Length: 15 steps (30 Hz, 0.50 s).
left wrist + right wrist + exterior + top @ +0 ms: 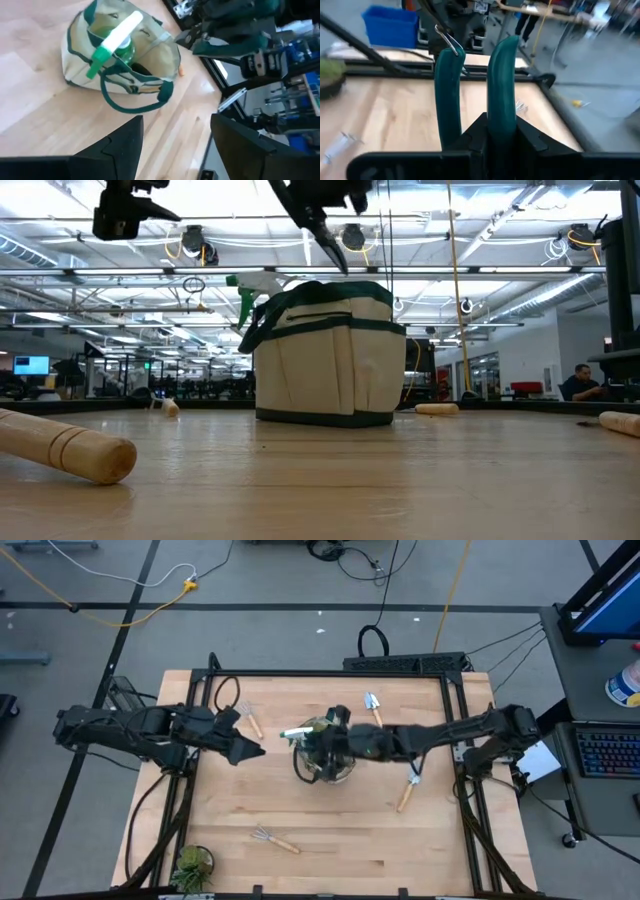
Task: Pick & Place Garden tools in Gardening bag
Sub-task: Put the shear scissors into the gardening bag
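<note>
The beige gardening bag [326, 762] with green trim stands upright at the table's middle. The green spray bottle [114, 39] stands in it, and its white trigger sticks out over the rim [252, 283]. My right gripper [335, 732] is just above the bag and is shut on green-handled pruners [501, 80]. My left gripper [246, 748] is open and empty, left of the bag and above the table; its fingers [117, 147] show in the left wrist view. Loose wooden-handled tools lie flat on the table. My right gripper pinches the pruners between its two fingers, and both green handles [449, 95] stick out forward past the fingertips. The gripper's own body hides the held part and the blade end. The pruners are lifted clear above the bag's open top [335, 250].
A fork rake [248, 718] and a trowel [372, 704] lie at the far side. Another tool [408, 792] lies right of the bag, and a fork rake [272, 838] lies near the front. A potted plant [192, 862] stands at the near left corner. A wooden handle [70, 450] lies close to the low camera.
</note>
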Tool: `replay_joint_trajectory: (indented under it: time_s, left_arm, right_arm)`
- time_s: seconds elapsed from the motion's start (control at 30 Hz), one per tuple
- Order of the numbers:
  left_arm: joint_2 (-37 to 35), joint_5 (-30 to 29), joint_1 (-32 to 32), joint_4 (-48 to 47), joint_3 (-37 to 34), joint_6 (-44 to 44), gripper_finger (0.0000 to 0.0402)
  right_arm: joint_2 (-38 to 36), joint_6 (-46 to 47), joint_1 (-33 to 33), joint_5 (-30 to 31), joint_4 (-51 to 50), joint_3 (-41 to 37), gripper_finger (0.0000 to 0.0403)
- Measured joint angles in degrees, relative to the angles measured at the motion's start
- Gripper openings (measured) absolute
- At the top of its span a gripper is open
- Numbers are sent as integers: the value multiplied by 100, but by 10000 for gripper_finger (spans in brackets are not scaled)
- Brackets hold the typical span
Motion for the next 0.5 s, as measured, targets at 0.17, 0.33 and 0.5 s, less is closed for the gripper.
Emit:
replay_joint_trajectory:
  time_s: [0.17, 0.33, 0.5]
  left_arm:
    - [-4, -21, 1, -125, -2, 44, 237]
    - [1, -40, 1, -159, -2, 260, 237]
    - [1, -173, 1, -157, -2, 451, 237]
  right_arm:
    - [0, 758, -343, -429, 53, -58, 42]
    - [2, 1146, -519, -426, 361, -364, 42]
    - [2, 1189, -508, -426, 911, -843, 42]
